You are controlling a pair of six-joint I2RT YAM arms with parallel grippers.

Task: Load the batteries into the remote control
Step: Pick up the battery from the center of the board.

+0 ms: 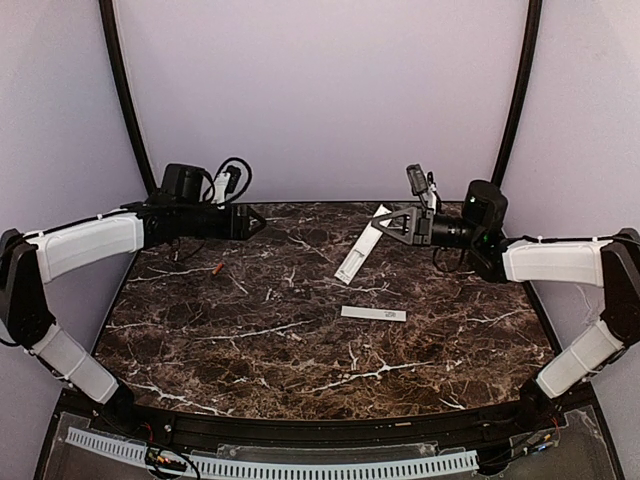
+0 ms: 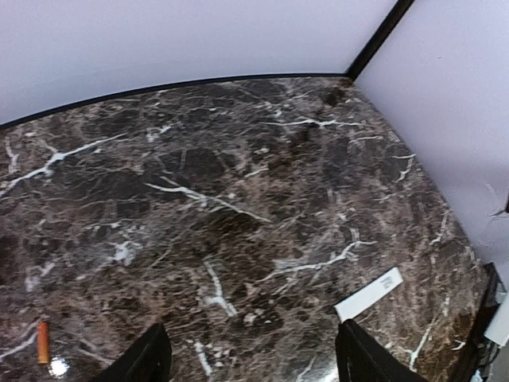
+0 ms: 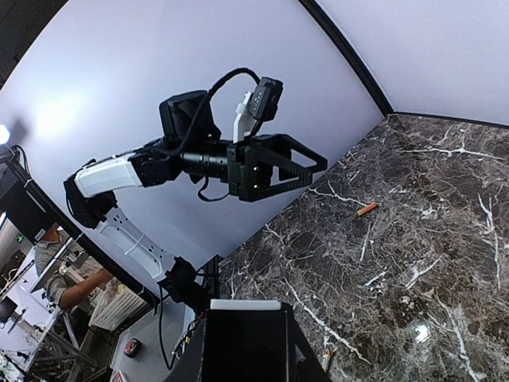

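Observation:
The white remote control (image 1: 363, 247) hangs tilted over the back right of the marble. Its upper end is in my right gripper (image 1: 392, 224), which is shut on it. In the right wrist view only a white end edge of the remote control (image 3: 245, 305) shows at my right gripper (image 3: 245, 342). One orange battery (image 1: 216, 268) lies on the marble at the back left, apart from both grippers. The same battery (image 2: 43, 342) (image 3: 367, 209) shows in both wrist views. My left gripper (image 1: 258, 222) (image 2: 251, 326) hovers open with nothing between its fingers.
A thin white cover strip (image 1: 373, 313) lies flat mid-table, right of centre. A white strip (image 2: 370, 294) shows just past my left gripper's right finger. A small cylinder with an orange tip (image 3: 326, 362) lies on the marble at the back left. Walls close the back and sides.

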